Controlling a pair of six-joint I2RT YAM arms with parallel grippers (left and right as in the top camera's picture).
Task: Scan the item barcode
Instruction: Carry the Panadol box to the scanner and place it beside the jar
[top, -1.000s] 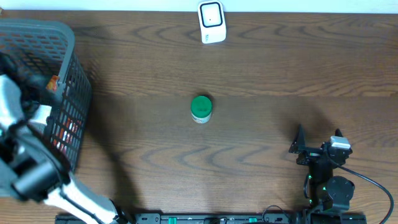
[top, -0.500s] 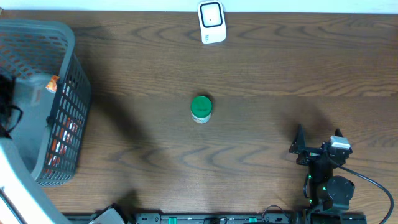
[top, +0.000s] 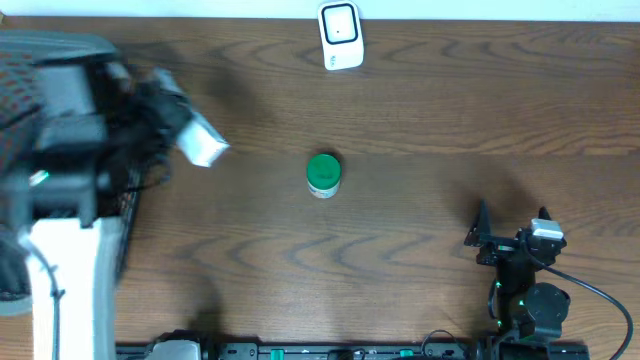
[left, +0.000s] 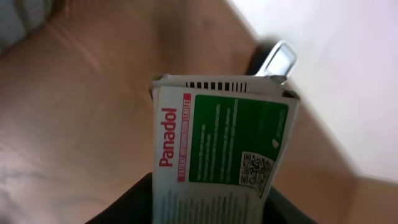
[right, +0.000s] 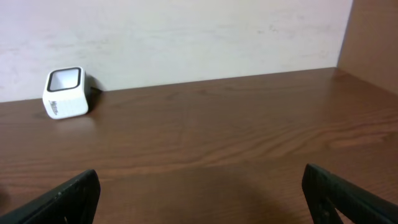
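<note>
At the upper left of the overhead view, my left tool (top: 165, 112) is partly closed and clamps the lower end of a white Panadol box (top: 204, 148), which it holds over the table (top: 420, 120). The wrist view shows the box's green panel and a QR code facing the camera. At centre, a green-lidded jar (top: 323, 173) stands on the table. Just right of it, at the top edge, sits the white scanner (top: 340, 36). At lower right, my right tool (top: 510, 232) stands wide open, holding nothing.
</note>
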